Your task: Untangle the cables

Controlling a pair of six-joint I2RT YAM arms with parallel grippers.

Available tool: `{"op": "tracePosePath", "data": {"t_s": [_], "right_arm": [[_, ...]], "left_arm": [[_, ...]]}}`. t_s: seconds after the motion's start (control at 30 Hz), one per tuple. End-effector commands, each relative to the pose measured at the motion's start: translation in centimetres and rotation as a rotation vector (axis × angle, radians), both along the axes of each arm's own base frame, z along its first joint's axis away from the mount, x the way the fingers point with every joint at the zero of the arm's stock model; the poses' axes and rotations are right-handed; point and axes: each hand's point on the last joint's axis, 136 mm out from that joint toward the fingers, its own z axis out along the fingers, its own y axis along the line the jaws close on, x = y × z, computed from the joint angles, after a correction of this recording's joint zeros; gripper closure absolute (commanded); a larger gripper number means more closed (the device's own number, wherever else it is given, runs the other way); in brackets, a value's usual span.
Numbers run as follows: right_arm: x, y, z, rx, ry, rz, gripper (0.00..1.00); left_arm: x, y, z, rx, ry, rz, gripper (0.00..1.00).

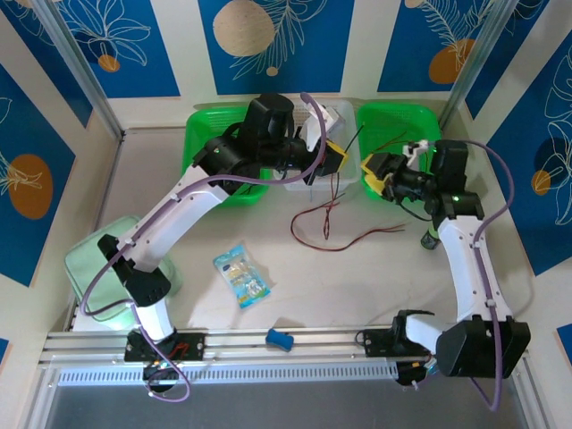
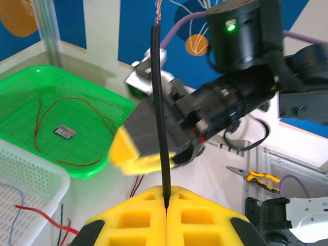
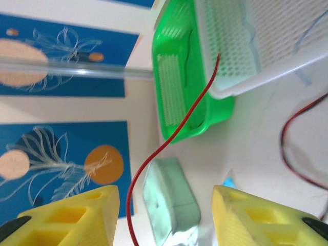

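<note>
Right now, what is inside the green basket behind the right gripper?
A red cable and a small flat card lie in the green basket. The white basket covers its near corner.

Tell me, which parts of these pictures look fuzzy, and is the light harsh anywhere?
Top external view: even, soft light, mostly sharp. Right wrist view: the white basket looks washed out, the right end effector is soft up close, the red cable crisp. Left wrist view: the black cable is sharp; that end effector's yellow fingertip behind it is smeared.
</note>
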Motion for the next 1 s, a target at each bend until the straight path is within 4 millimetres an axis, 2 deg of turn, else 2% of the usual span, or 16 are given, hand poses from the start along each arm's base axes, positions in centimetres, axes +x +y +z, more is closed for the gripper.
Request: {"op": "tracePosePath", "data": {"t_s": [0.0,0.2,0.4,0.47,0.53,0.63,0.83,0.97], "right_arm": [[0.2,2.7,0.1,0.055,0.032,0.066,0.48],[1.1,6.0,-1.3,0.071,0.05,0.127,0.46],[1.9,7.3,-1.7,0.082,0.052,0.161,0.5],[1.7,7.7,-1.5,0.087,0.043,0.18,0.56],[1.5,7.9,-1.1,0.086,0.026,0.194,0.71],[1.3,7.1,-0.2,0.074,-0.008,0.162,0.99],[1.1,4.0,3.6,0.049,-0.107,0.068,1.0],[0.9,1.2,7.2,0.029,-0.193,-0.033,1.0]], "left_arm": [[-0.8,-0.4,1.3,-0.061,0.012,-0.064,1.0],[-1.3,-0.5,1.4,-0.072,0.043,-0.076,1.0],[-1.6,0.0,1.8,-0.076,0.036,-0.073,1.0],[-1.6,0.1,1.8,-0.076,0.031,-0.068,1.0],[-1.4,0.2,1.8,-0.073,0.029,-0.055,1.0],[-1.3,0.6,2.2,-0.076,0.012,-0.03,1.0],[-0.7,2.2,4.2,-0.093,-0.041,0.048,1.0],[0.3,4.1,6.2,-0.113,-0.078,0.149,1.0]]}}
